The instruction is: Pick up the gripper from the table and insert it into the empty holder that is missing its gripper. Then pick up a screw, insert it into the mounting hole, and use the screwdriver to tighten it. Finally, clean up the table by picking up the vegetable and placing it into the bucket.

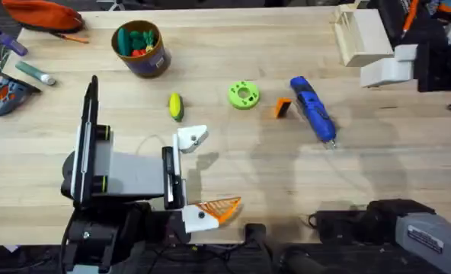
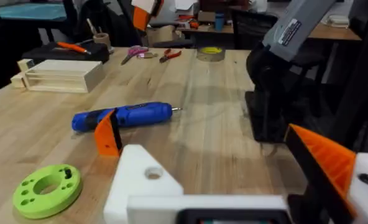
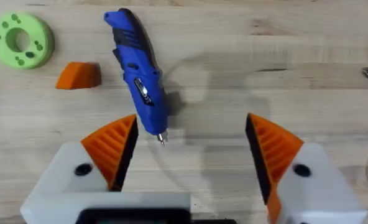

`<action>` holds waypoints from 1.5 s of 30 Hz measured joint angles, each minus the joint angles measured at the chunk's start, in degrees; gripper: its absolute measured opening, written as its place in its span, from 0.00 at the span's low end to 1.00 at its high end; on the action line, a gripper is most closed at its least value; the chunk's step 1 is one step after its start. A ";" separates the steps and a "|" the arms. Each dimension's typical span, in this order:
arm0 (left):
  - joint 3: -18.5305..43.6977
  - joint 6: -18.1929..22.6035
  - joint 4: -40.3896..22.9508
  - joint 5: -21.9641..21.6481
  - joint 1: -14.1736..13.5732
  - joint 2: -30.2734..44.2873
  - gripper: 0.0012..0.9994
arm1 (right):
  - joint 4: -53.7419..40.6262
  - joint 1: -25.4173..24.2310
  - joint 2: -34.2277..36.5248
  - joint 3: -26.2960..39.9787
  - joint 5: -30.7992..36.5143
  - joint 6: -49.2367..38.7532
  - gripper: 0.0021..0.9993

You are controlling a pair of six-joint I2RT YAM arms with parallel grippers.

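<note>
The orange wedge gripper lies on the table beside the blue screwdriver. My left gripper is open. One of its fingers is the bare white holder, the other carries an orange pad. My right gripper is open above the screwdriver's bit, with nothing between its pads. The yellow-green vegetable lies left of the green disc. The brown bucket stands at the back left. I cannot make out a screw.
A wooden box sits at the back right, with my right gripper's white fingers and dark body at the right edge. An orange pouch, a grey-green marker and small tools lie at the far left.
</note>
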 joint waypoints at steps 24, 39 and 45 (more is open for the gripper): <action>-0.16 -8.92 4.04 -20.54 0.00 0.00 0.99 | 0.00 0.00 0.01 0.00 0.00 -0.01 0.99; -0.16 -9.11 4.05 -20.67 0.00 -0.01 0.99 | 0.00 0.00 0.01 0.00 0.00 -0.02 0.99; -0.16 -9.11 4.05 -20.67 0.00 0.00 0.99 | -0.01 0.00 0.00 0.00 0.00 0.00 0.99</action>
